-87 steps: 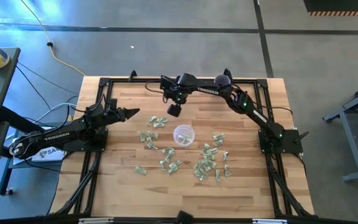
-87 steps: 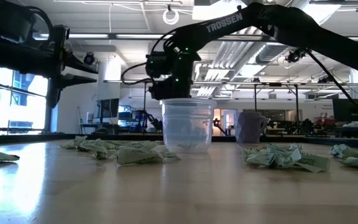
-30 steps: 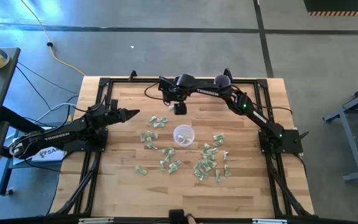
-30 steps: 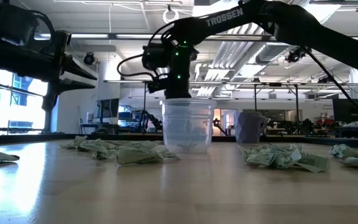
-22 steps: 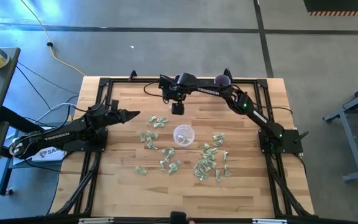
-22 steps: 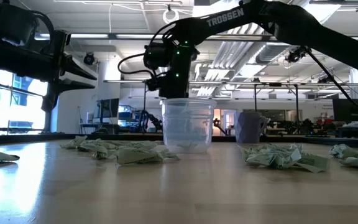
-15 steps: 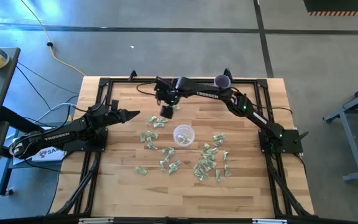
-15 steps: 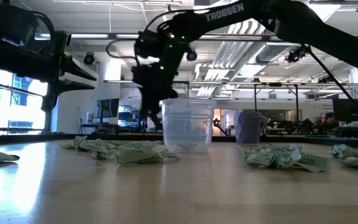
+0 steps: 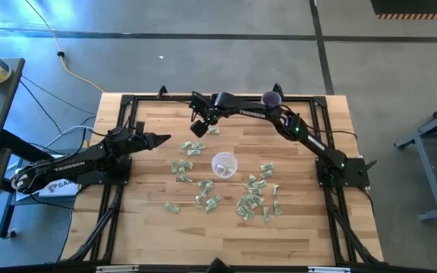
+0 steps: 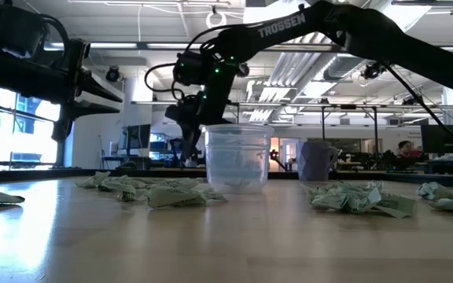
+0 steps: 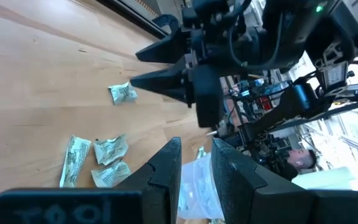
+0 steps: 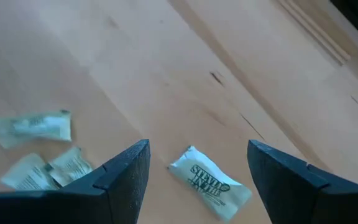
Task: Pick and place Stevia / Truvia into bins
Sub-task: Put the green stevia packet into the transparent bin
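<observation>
My right gripper (image 12: pixel 194 163), jaws wide and empty, hovers over a lone pale green-and-white paper sachet (image 12: pixel 209 182): light, limp, best pinched across its flat middle.

Left gripper (image 11: pixel 194 163): own two dark fingers nearly closed, narrow gap between them, nothing visibly held. Beyond the fingertips, right gripper (image 11: pixel 160 67) hangs over the wooden table (image 11: pixel 36 81), its pointed fingers spread apart. One Stevia sachet (image 11: pixel 122 94) lies alone on the wood near those fingers. Cluster of three sachets (image 11: pixel 96 163) lies well apart from it, beside the left fingers. Clear cup (image 11: pixel 197 186) partly visible behind the left fingers. A person (image 11: pixel 294 162) shows in the room beyond.
</observation>
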Motion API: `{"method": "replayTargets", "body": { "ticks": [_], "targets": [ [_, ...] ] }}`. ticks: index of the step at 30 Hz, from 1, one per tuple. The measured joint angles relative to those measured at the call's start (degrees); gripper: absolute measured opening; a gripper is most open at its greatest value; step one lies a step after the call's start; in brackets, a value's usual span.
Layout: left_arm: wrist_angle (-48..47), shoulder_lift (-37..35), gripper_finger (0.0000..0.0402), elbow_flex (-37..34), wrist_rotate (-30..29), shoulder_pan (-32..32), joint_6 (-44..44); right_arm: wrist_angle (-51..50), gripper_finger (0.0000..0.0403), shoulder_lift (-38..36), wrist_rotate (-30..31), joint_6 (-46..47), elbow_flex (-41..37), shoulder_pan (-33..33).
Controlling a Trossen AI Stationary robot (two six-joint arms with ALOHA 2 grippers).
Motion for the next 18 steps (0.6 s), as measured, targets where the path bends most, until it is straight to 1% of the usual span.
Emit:
{"method": "replayTargets", "body": {
  "ticks": [4, 8, 11, 14, 16, 18],
  "targets": [
    [-0.05, -0.01, 0.0124, 0.00, 0.04, 0.00, -1.00, -3.19, 0.0259, 0.00, 1.50, -4.32, 0.00, -0.45],
    [-0.05, -0.01, 0.0124, 0.00, 0.22, 0.00, -2.59, -10.55, 0.0259, -0.02, 0.48, -4.40, 0.00, -1.86],
    [-0.05, -0.01, 0.0124, 0.00, 0.76, 0.00, -4.03, -15.43, 0.0259, -0.78, -5.02, -1.80, -0.04, -2.89],
    [-0.07, 0.00, 0.0124, 0.00, 1.75, 0.00, -4.43, -15.90, 0.0250, -1.78, -11.33, -0.01, 0.00, -3.70],
    [-0.07, -0.01, 0.0124, 0.00, 1.87, 0.00, -4.80, -14.88, 0.0228, -2.03, -13.65, 0.60, 0.00, -4.24],
    [-0.07, -0.01, 0.0124, 0.00, 1.87, 0.00, -4.80, -14.00, 0.0191, -2.03, -15.76, 1.68, 0.00, -4.99]
  ]
}}
